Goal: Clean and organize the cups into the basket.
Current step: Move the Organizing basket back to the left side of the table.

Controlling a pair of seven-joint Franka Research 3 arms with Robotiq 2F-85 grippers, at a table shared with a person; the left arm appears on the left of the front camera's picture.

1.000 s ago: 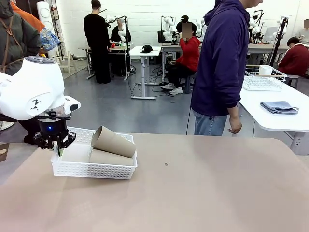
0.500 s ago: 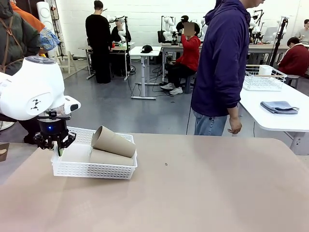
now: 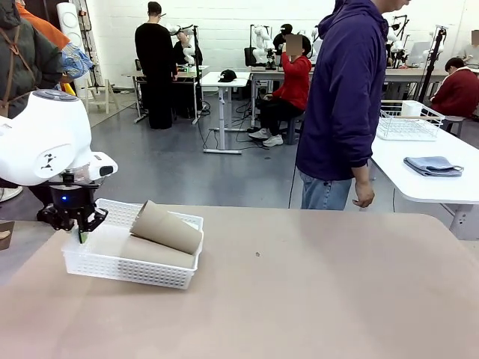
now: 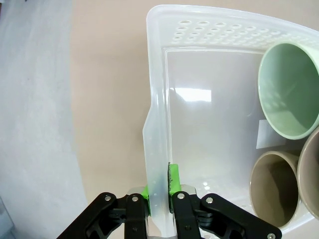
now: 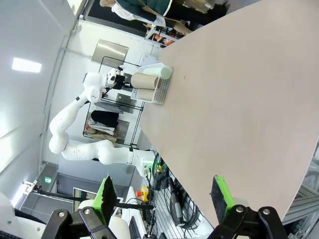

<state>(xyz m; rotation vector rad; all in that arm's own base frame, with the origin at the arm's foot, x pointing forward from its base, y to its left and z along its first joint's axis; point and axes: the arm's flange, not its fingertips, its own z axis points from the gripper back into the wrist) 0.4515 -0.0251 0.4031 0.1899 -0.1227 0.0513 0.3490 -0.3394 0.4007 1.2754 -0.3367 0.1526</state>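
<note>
The white lattice basket (image 3: 120,269) sits at the table's left, flat and turned a little. My left gripper (image 3: 81,233) is shut on that end wall. Two tan cups lie on their sides in the basket, one (image 3: 166,226) stacked on the other (image 3: 153,253). In the left wrist view my left gripper (image 4: 159,186) pinches the basket's rim (image 4: 154,149); inside lie a mint green cup (image 4: 291,89) and a tan cup (image 4: 271,189), mouths toward the camera. My right gripper (image 5: 163,184) hangs open high above the table, far from the basket (image 5: 158,92).
The tan table (image 3: 314,299) stretches bare to the right of the basket. A person in a purple hoodie (image 3: 344,97) stands at the far edge, hands down. A side table at the right holds a wire basket (image 3: 408,120) and a grey cloth (image 3: 432,166).
My left gripper has moved left with the basket's end wall in it. The basket slid left and turned a little; the cups went with it.
</note>
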